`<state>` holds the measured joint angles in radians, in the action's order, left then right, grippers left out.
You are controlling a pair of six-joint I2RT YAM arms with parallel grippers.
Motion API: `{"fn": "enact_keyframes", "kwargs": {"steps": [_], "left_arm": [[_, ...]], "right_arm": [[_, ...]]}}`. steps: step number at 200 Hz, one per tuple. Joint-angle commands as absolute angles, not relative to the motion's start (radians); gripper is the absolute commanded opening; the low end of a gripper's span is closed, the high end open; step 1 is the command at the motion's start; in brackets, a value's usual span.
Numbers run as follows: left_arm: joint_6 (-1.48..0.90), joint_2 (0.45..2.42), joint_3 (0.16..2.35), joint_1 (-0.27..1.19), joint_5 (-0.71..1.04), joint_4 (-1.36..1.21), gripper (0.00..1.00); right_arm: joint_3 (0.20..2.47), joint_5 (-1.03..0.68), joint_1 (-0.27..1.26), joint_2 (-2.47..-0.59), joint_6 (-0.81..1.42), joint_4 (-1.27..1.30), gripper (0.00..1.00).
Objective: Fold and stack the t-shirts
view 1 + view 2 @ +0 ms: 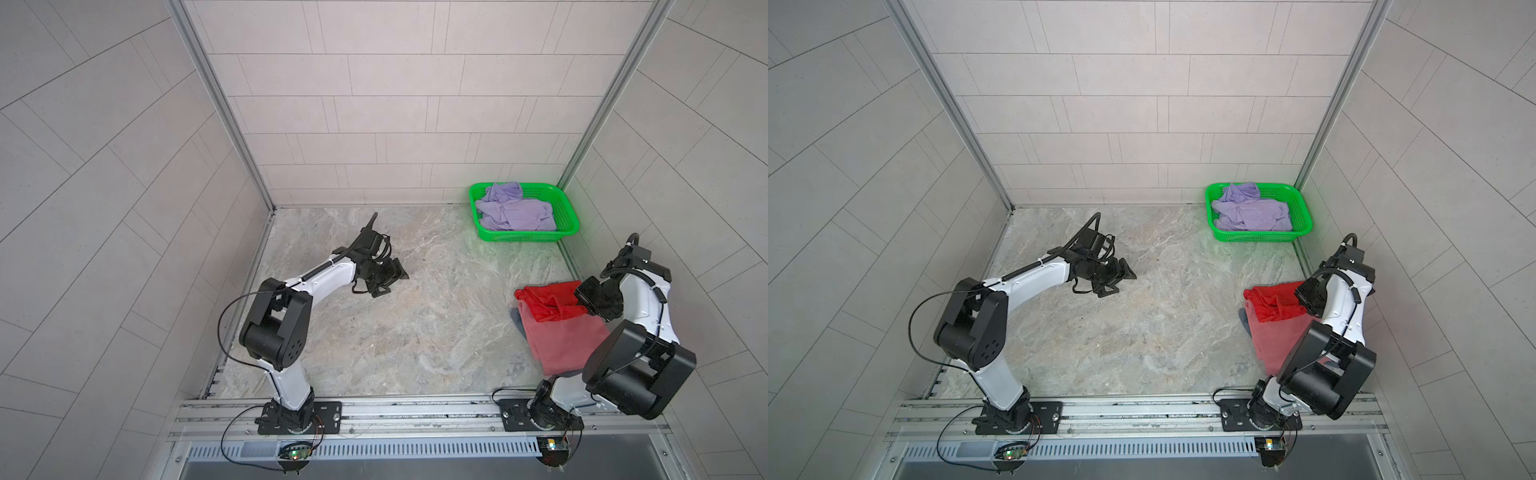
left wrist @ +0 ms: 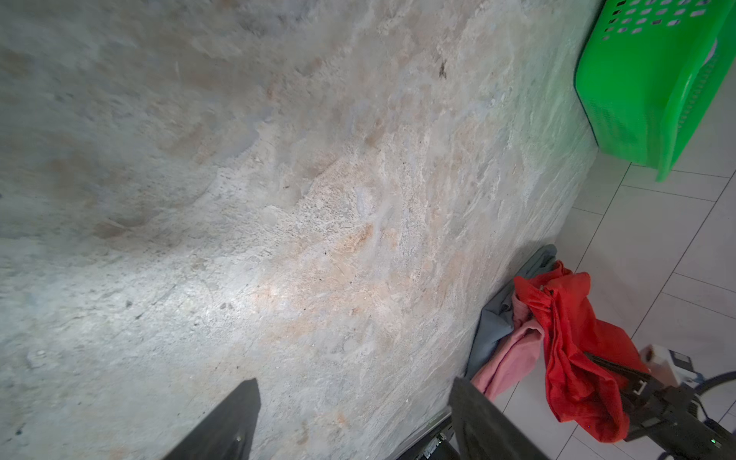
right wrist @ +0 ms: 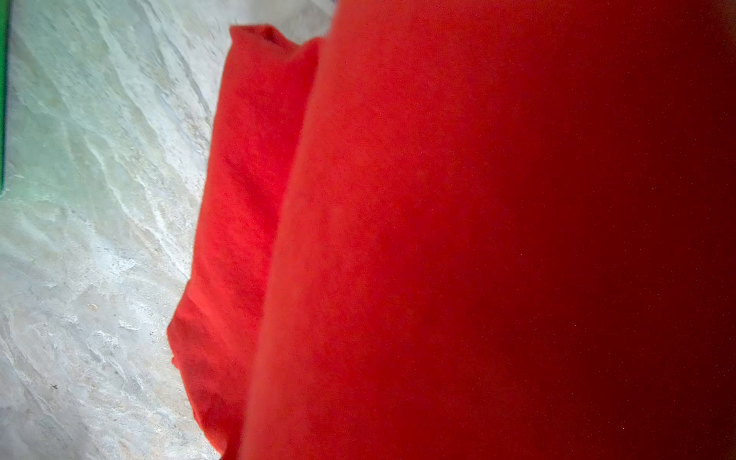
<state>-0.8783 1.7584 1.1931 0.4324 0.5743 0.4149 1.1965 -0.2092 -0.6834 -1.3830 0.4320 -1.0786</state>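
The bright red t-shirt (image 1: 542, 301) hangs bunched from my right gripper (image 1: 575, 308), which is shut on it at the right side of the table. Red cloth (image 3: 438, 239) fills the right wrist view and hides the jaws. Under it lies a dusty pink t-shirt (image 1: 561, 347), spread flat, with a grey-blue t-shirt (image 2: 494, 330) peeking out beneath. A lavender t-shirt (image 1: 513, 210) lies crumpled in the green basket (image 1: 523, 237). My left gripper (image 1: 392, 282) is open and empty above bare table, left of centre, its fingertips (image 2: 249, 388) wide apart.
The green mesh basket (image 1: 1258, 237) stands in the back right corner against the wall. Tiled walls close the table on the left, back and right. An aluminium rail (image 1: 415, 409) with both arm bases runs along the front edge.
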Motion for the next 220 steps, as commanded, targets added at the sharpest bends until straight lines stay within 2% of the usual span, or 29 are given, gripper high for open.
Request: {"fn": "enact_keyframes", "kwargs": {"steps": [1,9,12,16,18,21,39,62,85,117,133,145,171,207,220], "left_arm": [[-0.875,1.788,1.227,0.428,0.594,0.41,0.82],[-0.873,1.802,1.236,0.428,0.603,0.411,0.82],[-0.873,1.807,1.242,0.428,0.608,0.411,0.82],[-0.871,1.814,1.248,0.428,0.613,0.413,0.82],[-0.871,1.816,1.25,0.428,0.617,0.414,0.82],[-0.868,1.819,1.255,0.428,0.619,0.415,0.82],[-0.853,1.833,1.28,0.428,0.618,0.436,0.82],[-0.834,1.837,1.304,0.426,0.608,0.461,0.82],[-0.828,1.839,1.31,0.425,0.61,0.466,0.82],[-0.809,1.847,1.335,0.417,0.609,0.49,0.82],[-0.784,1.838,1.347,0.41,0.609,0.503,0.81],[-0.756,1.81,1.346,0.401,0.601,0.504,0.81],[-0.668,1.708,1.331,0.353,0.552,0.515,0.83],[-0.618,1.539,1.264,0.188,0.535,0.517,0.85],[-0.584,1.48,1.242,0.123,0.542,0.518,0.86]], "right_arm": [[1.166,-0.029,-0.692,-1.347,0.405,-1.181,0.25],[1.125,0.015,-0.694,-1.35,0.422,-1.161,0.47],[1.11,0.028,-0.697,-1.354,0.429,-1.155,0.63],[1.094,0.039,-0.703,-1.36,0.435,-1.15,0.92],[1.086,0.043,-0.707,-1.362,0.437,-1.148,0.97],[1.077,0.044,-0.713,-1.369,0.445,-1.146,0.99],[1.074,0.028,-0.751,-1.38,0.466,-1.153,0.99],[1.131,0.03,-0.756,-1.295,0.487,-1.145,0.99],[1.157,-0.074,-0.755,-1.217,0.486,-1.092,0.99],[1.082,-0.192,-0.701,-1.158,0.57,-1.024,0.87],[0.98,-0.26,-0.63,-1.146,0.595,-0.901,0.84],[0.922,-0.315,-0.571,-1.16,0.618,-0.814,0.78],[0.866,-0.217,-0.453,-1.209,0.623,-0.767,0.72],[0.878,-0.075,-0.455,-1.228,0.605,-0.891,0.73],[0.907,-0.081,-0.454,-1.191,0.586,-0.886,0.75]]}}
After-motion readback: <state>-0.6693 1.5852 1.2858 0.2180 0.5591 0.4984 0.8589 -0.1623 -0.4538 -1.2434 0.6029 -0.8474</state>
